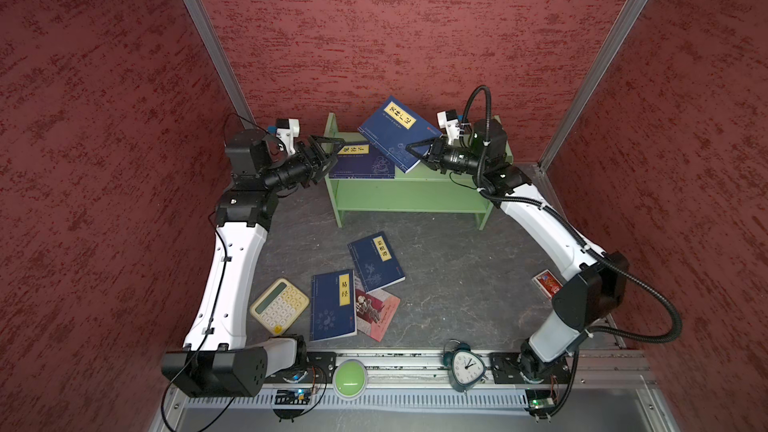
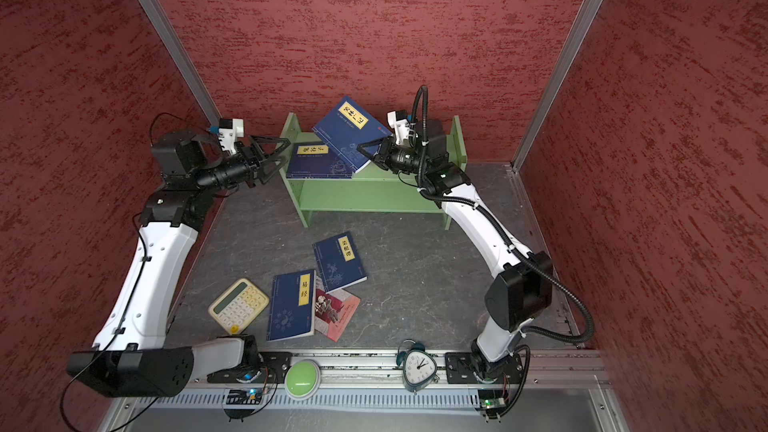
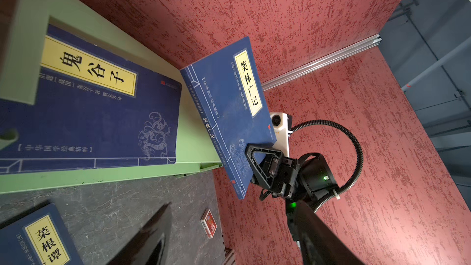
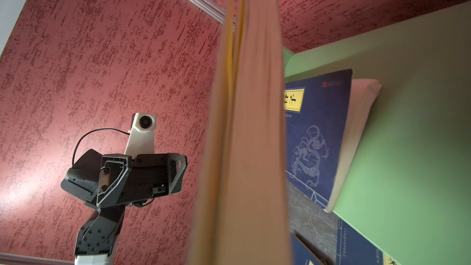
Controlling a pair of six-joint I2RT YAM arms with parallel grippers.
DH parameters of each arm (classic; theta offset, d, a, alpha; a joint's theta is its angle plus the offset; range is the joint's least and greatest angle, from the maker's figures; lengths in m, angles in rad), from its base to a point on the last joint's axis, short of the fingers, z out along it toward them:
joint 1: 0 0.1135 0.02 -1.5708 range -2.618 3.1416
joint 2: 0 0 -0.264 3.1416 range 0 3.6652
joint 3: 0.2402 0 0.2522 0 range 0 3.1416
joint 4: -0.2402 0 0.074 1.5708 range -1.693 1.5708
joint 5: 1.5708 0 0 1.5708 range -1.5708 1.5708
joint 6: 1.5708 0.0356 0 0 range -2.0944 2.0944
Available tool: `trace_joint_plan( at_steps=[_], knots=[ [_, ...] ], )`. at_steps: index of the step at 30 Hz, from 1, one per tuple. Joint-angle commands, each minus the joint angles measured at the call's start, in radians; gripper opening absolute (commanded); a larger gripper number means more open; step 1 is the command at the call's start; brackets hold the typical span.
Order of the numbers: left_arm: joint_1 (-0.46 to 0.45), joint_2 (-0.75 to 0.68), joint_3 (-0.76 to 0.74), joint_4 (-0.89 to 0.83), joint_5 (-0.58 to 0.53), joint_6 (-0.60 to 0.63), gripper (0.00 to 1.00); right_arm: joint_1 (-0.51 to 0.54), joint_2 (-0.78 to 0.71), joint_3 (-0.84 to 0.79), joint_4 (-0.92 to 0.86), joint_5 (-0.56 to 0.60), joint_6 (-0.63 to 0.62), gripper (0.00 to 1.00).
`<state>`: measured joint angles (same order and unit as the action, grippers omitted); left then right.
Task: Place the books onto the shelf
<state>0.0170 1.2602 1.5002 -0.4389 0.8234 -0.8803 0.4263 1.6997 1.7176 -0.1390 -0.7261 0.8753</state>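
Black and clenched, our right hand grips the tilted navy book above the green shelf. Our left hand hangs released at its left end, beside a second navy book lying flat on top. Three books lie on the bench.

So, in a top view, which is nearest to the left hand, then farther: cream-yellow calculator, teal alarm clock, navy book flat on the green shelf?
1. Navy book on the green shelf, beside the left hand.
2. Cream-yellow calculator, front left.
3. Teal alarm clock, front right.
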Motion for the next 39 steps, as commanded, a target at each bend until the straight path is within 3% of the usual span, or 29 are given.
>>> trace_joint_plan(
  at_steps=[1,8,16,29,35,39],
  knots=[
    [0.01,-0.009,0.003,0.008,0.022,0.025,0.76,-0.005,0.03,0.073,-0.106,-0.114,-0.091,0.14],
    [0.01,0.002,-0.024,0.04,0.034,0.0,0.77,-0.008,0.134,0.174,-0.206,-0.207,-0.158,0.11],
    [0.006,0.008,-0.037,0.055,0.035,-0.011,0.77,-0.008,0.225,0.242,-0.243,-0.272,-0.181,0.14],
    [-0.002,0.021,-0.065,0.099,0.045,-0.073,0.77,-0.009,0.327,0.404,-0.402,-0.213,-0.231,0.26],
    [-0.006,0.013,-0.079,0.102,0.036,-0.06,0.77,-0.017,0.382,0.468,-0.428,-0.188,-0.217,0.27],
    [-0.012,0.006,-0.084,0.101,0.038,-0.058,0.77,-0.021,0.408,0.513,-0.453,-0.173,-0.216,0.36]
  ],
)
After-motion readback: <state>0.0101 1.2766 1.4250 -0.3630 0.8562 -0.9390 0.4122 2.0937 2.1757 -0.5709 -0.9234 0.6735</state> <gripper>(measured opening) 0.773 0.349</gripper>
